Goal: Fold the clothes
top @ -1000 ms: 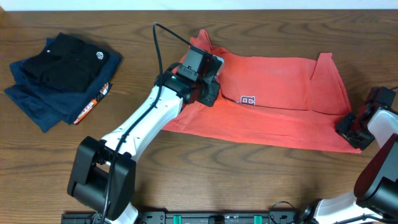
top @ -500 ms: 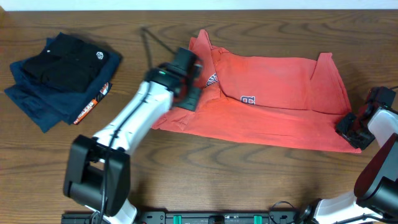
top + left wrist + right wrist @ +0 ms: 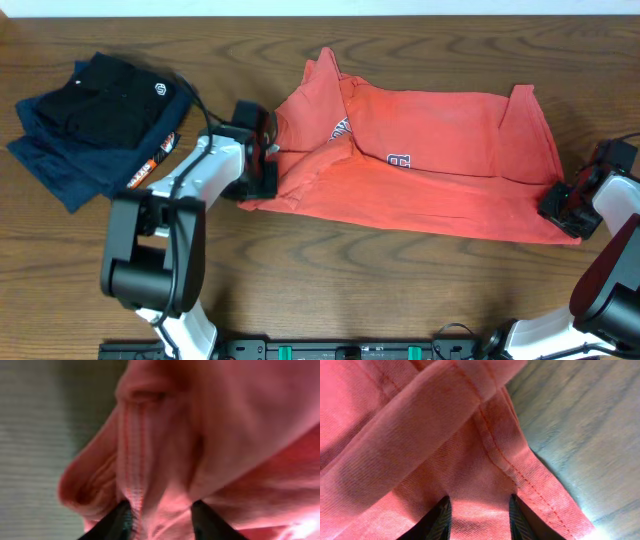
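Observation:
The coral-red T-shirt (image 3: 440, 140) lies spread across the table, its lower part folded up over the chest lettering (image 3: 400, 160). My left gripper (image 3: 266, 160) sits at the shirt's left edge. In the left wrist view its jaws (image 3: 160, 520) stand apart, with a bunched ridge of red cloth (image 3: 150, 450) between and ahead of them. My right gripper (image 3: 560, 208) rests at the shirt's lower right corner. In the right wrist view its jaws (image 3: 477, 520) stand apart over flat cloth beside the stitched hem (image 3: 520, 467).
A stack of folded navy and black garments (image 3: 95, 120) with a round white logo lies at the far left, close to the left arm. Bare wooden table (image 3: 330, 290) runs along the front. The right arm's base stands at the front right corner.
My left arm has pulled back from the shirt's middle to its left edge, and its jaws have opened. The cloth it held now lies dropped on the shirt. The right arm has not moved.

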Robot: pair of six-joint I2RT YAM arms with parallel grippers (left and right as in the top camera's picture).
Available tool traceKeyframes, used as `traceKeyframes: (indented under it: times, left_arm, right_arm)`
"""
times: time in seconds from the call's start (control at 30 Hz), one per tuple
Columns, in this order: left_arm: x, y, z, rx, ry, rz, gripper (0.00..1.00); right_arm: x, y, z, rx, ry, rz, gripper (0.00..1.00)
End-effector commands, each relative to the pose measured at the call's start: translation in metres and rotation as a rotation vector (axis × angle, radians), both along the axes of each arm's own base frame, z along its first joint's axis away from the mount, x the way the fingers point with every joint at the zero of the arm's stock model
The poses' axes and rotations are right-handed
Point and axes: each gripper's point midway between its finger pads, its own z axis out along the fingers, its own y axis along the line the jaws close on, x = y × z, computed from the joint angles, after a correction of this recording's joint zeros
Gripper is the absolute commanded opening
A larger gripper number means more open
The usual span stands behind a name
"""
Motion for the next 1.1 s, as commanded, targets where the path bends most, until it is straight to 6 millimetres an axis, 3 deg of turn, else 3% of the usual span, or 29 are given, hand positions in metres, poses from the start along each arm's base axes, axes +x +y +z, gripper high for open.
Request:
traceKeyframes:
  times: [0.0, 0.2, 0.4, 0.6, 0.77, 0.87, 0.93, 1.0, 1.03, 1.07]
  left_arm:
    - [-0.026, 0.004, -0.02, 0.007, 0.093, 0.053, 0.37]
    - [-0.072, 0.015, -0.029, 0.053, 0.248, 0.136, 0.34]
    - [-0.126, 0.026, -0.03, 0.12, 0.428, 0.223, 0.34]
    - [-0.156, 0.034, -0.023, 0.163, 0.534, 0.252, 0.34]
    - [-0.156, 0.033, -0.01, 0.157, 0.507, 0.272, 0.33]
    - [-0.146, 0.031, 0.005, 0.128, 0.426, 0.275, 0.33]
    - [-0.135, 0.029, 0.017, 0.098, 0.347, 0.27, 0.37]
    - [-0.118, 0.025, 0.034, 0.058, 0.241, 0.241, 0.44]
    - [-0.108, 0.023, 0.043, 0.037, 0.181, 0.228, 0.53]
    - [-0.092, 0.02, 0.055, 0.007, 0.093, 0.205, 0.7]
  right_arm:
    - [-0.022, 0.026, -0.025, 0.121, 0.085, 0.068, 0.33]
    - [-0.041, 0.013, -0.025, 0.042, 0.179, 0.063, 0.35]
    - [-0.075, -0.005, -0.022, -0.06, 0.315, -0.035, 0.38]
    - [-0.099, -0.018, -0.018, -0.072, 0.372, -0.153, 0.38]
    - [-0.11, -0.02, -0.017, -0.052, 0.386, -0.228, 0.34]
    - [-0.106, -0.016, -0.016, -0.019, 0.362, -0.211, 0.26]
    - [-0.096, -0.012, -0.012, 0.01, 0.312, -0.186, 0.27]
    - [-0.083, -0.009, -0.005, 0.037, 0.249, -0.156, 0.28]
    - [-0.075, -0.009, 0.001, 0.043, 0.209, -0.143, 0.29]
    - [-0.065, -0.008, 0.01, 0.05, 0.156, -0.127, 0.3]
